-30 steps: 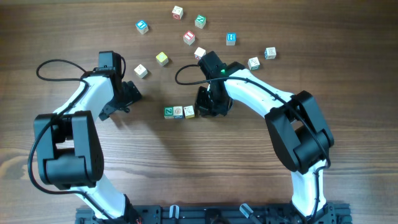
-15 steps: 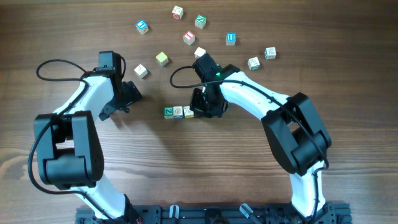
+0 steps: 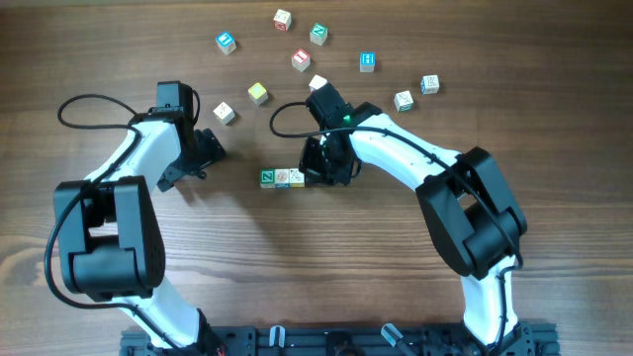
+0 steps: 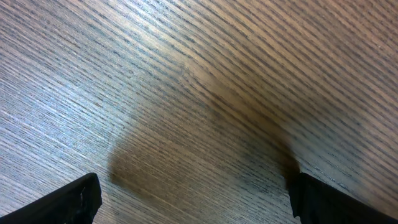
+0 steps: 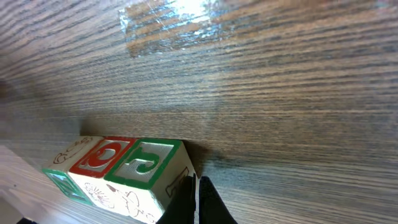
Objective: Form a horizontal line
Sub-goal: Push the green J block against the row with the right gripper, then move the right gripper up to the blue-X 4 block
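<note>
Sitting mid-table, the horizontal line (image 3: 282, 177) shows three cubes, right end lost under the wrist. Right gripper (image 5: 195, 199) pinched shut, empty, tips at end cube. Left gripper (image 4: 193, 196) spread wide over bare table (image 3: 396, 277), fingertips cropped. Loose cubes (image 3: 301, 59) scattered toward far edge.

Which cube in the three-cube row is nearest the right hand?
The yellow-cream wooden letter cube at the row's end, right beside the right hand; the green-faced cube sits at the far end.
</note>
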Controlling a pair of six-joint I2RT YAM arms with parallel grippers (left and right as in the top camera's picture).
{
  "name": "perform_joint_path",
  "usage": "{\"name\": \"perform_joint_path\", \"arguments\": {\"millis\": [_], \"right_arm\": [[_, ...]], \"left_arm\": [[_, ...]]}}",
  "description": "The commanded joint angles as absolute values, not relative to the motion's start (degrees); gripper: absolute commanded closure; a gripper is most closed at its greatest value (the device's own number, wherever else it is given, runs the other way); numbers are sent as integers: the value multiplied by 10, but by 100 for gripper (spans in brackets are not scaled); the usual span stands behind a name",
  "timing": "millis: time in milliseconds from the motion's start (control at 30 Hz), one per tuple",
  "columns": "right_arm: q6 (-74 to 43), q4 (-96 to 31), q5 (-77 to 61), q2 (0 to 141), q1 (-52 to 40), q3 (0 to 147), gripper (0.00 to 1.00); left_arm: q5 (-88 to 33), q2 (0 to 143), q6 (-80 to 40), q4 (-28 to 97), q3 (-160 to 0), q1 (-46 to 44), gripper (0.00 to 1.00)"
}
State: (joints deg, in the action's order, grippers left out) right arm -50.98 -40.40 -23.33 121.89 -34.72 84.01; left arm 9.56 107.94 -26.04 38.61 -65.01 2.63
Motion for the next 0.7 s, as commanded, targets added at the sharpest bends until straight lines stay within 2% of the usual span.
{"name": "perform_joint_path", "arguments": {"millis": [0, 133, 267, 367, 400, 467, 533, 600, 633, 667], "right_arm": [[-516, -396, -244, 1232, -350, 836, 95], [-509, -406, -227, 1232, -350, 836, 94], [-447, -436, -86, 1232, -345, 836, 91], [-417, -423, -84, 1232, -334, 837, 92], [-400, -418, -95, 1232, -329, 837, 96], [-351, -415, -129, 1231, -321, 844, 94], [-280, -464, -165, 1221, -301, 898, 81], [-223, -553, -154, 1213, -278, 1017, 61], [-206, -598, -141, 1213, -268, 1090, 39], [-178, -636, -117, 1213, -260, 1171, 12]], "left_arm": [[99, 1086, -262, 386, -647, 25, 0], [99, 1086, -262, 386, -647, 25, 0], [99, 1086, -262, 386, -647, 25, 0], [99, 1086, -262, 386, -647, 25, 0], [99, 1086, -262, 386, -647, 25, 0], [99, 1086, -262, 386, -647, 25, 0], [99, 1086, -262, 386, -647, 25, 0], [99, 1086, -262, 386, -647, 25, 0], [99, 1086, -262, 386, -647, 25, 0], [99, 1086, -262, 386, -647, 25, 0]]}}
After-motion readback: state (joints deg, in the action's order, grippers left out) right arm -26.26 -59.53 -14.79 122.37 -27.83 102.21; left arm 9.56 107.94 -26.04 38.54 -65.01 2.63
